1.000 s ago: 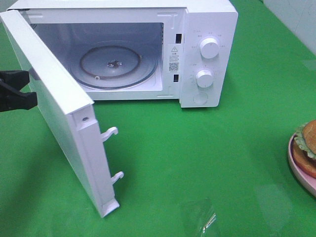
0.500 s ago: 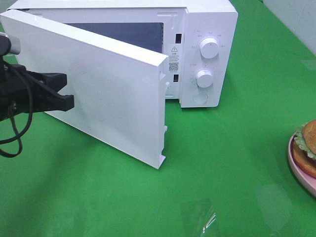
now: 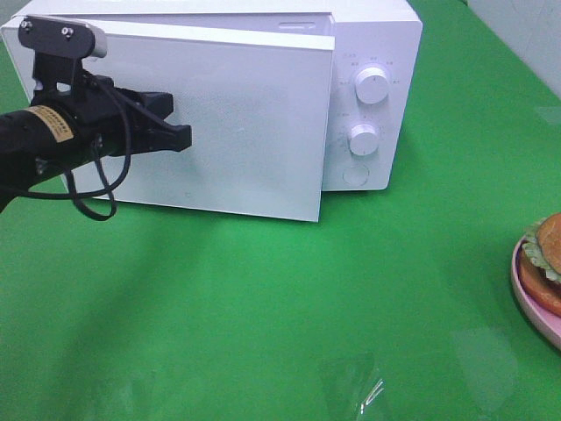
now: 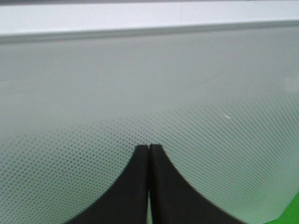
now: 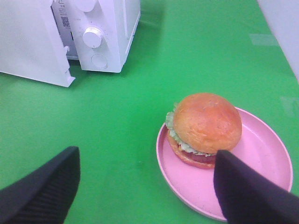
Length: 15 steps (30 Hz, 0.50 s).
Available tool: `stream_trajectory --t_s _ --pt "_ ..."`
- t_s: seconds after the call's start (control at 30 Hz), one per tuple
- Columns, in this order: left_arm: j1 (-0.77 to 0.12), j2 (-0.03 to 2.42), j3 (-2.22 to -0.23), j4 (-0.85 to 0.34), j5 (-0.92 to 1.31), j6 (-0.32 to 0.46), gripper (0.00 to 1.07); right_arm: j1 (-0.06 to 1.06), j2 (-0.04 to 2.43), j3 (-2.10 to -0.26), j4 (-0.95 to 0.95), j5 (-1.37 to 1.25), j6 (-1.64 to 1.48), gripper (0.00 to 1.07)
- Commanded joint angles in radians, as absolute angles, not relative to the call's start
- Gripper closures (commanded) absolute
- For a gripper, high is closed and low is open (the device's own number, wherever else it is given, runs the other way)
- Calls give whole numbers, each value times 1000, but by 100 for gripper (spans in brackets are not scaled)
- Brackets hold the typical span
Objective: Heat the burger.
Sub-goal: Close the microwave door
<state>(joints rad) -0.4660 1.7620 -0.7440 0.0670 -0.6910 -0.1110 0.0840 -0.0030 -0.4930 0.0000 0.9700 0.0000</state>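
The burger [image 5: 205, 126], golden-brown bun over green lettuce, sits on a pink plate [image 5: 266, 163] and peeks in at the right edge of the high view [image 3: 550, 253]. My right gripper [image 5: 145, 156] hovers open in front of it, with nothing between its fingers; it is out of the high view. The white microwave [image 3: 372, 44] stands at the back. Its door [image 3: 254, 132] is swung almost closed, still slightly ajar at the latch side. My left gripper [image 3: 182, 138] is shut, its tips [image 4: 148, 150] against the door's outer face.
Two round knobs [image 3: 372, 85] [image 3: 362, 139] and a round button [image 3: 354, 175] are on the microwave's right panel. A green cloth [image 3: 289, 307] covers the table. A pale wall edge [image 3: 526, 26] runs along the back right.
The microwave door has swung from wide open to nearly closed. My shut left gripper moved right and inward with it, against its outer face. The burger and plate have not moved.
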Motion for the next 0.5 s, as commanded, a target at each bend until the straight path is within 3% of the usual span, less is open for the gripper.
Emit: stream_trajectory --t_s 0.03,0.5 --pt "-479 1788 -786 45 -709 -108 107 81 -31 -490 6 961 0 32" --pt "-485 1935 -1011 0 -694 -108 107 81 -31 -490 6 961 0 32"
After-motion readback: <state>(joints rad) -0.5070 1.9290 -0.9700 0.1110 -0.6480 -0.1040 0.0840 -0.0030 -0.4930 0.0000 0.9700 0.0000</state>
